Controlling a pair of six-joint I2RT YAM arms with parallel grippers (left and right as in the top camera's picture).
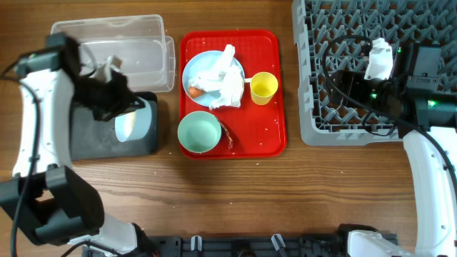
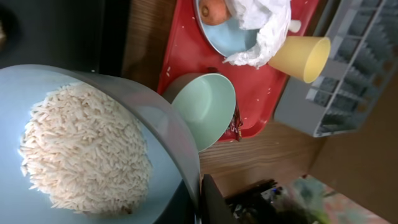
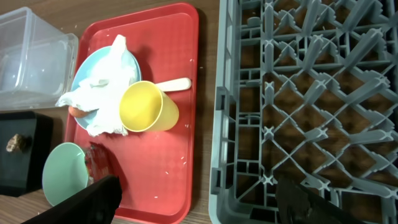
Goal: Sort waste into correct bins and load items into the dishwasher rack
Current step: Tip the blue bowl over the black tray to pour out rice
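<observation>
My left gripper (image 2: 202, 202) is shut on the rim of the pale blue bowl (image 2: 168, 143), which is tilted and holds white rice (image 2: 87, 149). Overhead, that bowl (image 1: 134, 123) hangs over the black tray (image 1: 100, 139), with the clear tub (image 1: 136, 50) behind it. On the red tray (image 1: 268, 121) are the pale blue plate (image 1: 200, 68) with napkins (image 1: 225, 75) and a carrot piece (image 1: 194, 91), the yellow cup (image 1: 263, 87), the mint-green bowl (image 1: 199, 133) and a red wrapper (image 1: 227, 133). My right gripper (image 3: 199, 205) is open and empty over the left edge of the dishwasher rack (image 3: 298, 93). The white spoon (image 3: 177, 84) lies behind the cup (image 3: 146, 109).
A small brown lump (image 3: 17, 144) lies in the black tray (image 3: 25, 168). A few rice grains are scattered on the red tray (image 3: 174, 162). Bare wooden table runs along the front, below the trays and rack.
</observation>
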